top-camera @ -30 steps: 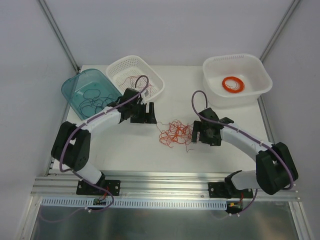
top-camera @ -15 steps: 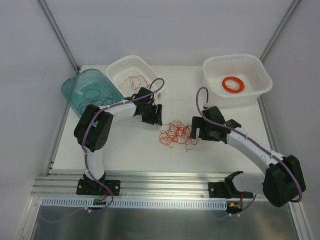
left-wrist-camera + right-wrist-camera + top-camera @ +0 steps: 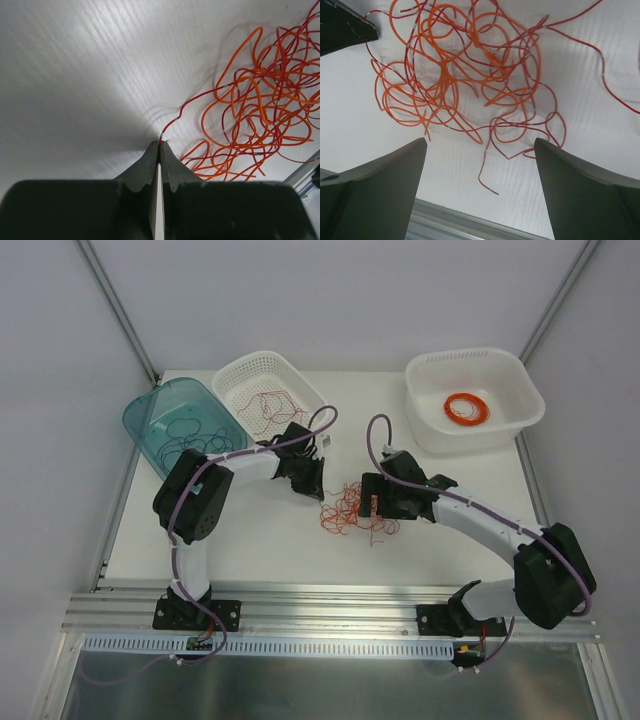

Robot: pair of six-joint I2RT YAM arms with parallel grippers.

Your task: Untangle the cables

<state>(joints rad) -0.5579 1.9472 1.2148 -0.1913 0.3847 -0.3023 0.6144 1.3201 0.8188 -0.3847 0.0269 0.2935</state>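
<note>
White tabletop [image 3: 250, 540] held tangled cables [image 3: 350, 508]; left gripper [image 3: 159, 145] pinched one red strand [image 3: 180, 111], right gripper [image 3: 480, 141] gaped; pulling might drag everything.

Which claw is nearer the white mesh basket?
Left. The left claw is close by the near corner of the white mesh basket, shut on one of the cables; the right claw hovers open across the tangle, farther away.

A white table [image 3: 350, 425] carries a loose tangle of red and orange cables [image 3: 350, 508] near its middle. Three containers sit along the far edge: a teal bin [image 3: 150, 405] at the left corner, a white slotted basket [image 3: 225, 375] just beside it, and a white tub [image 3: 520, 425] well apart at the right corner.
</note>
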